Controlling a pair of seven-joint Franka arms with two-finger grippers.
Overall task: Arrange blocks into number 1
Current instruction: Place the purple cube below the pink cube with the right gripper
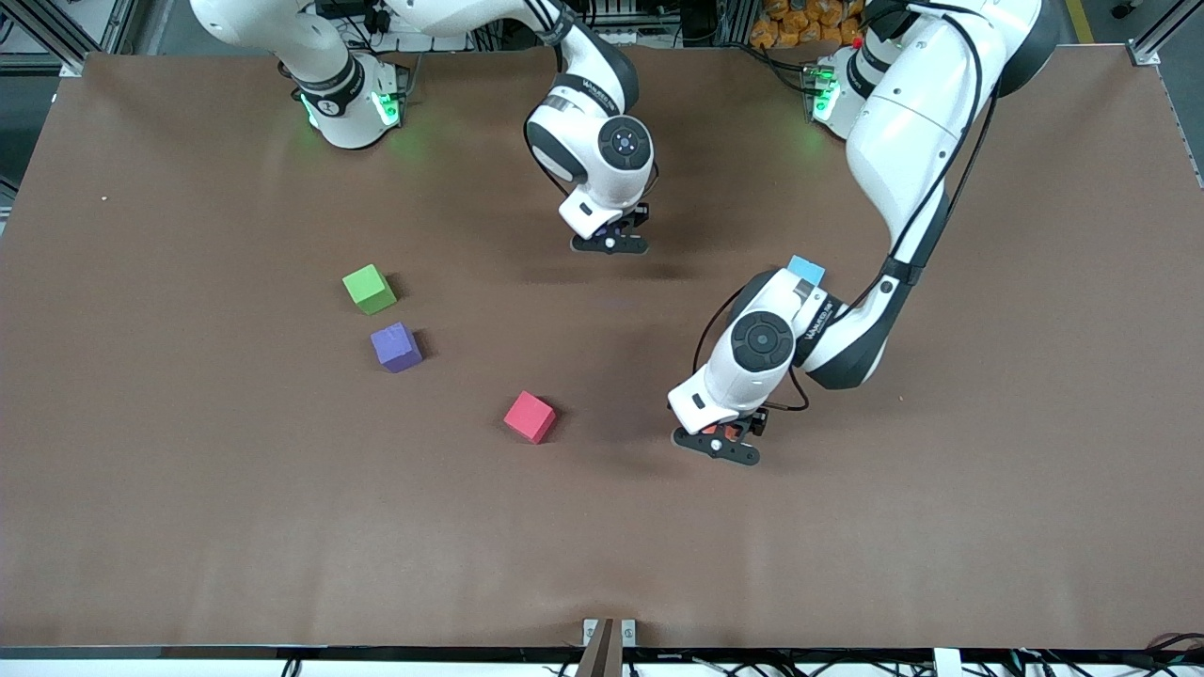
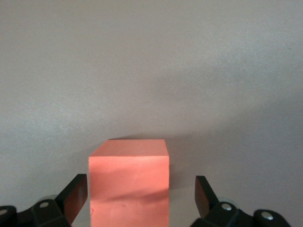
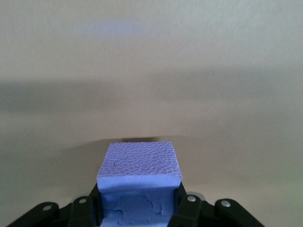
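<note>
My right gripper (image 1: 611,243) is shut on a purple block (image 3: 139,163) low over the middle of the table; its fingers (image 3: 187,208) press both sides. My left gripper (image 1: 720,444) stands open around an orange block (image 2: 129,175) that rests on the table, with a gap at each finger (image 2: 75,196). In the front view the left hand hides most of that block. A second purple block (image 1: 395,347) and a red block (image 1: 529,417) lie free toward the right arm's end.
A green cube (image 1: 369,289) sits beside the free purple block, farther from the front camera. A light blue cube (image 1: 806,271) shows partly, just above the left arm's wrist in the front view. The brown table (image 1: 988,489) is bare elsewhere.
</note>
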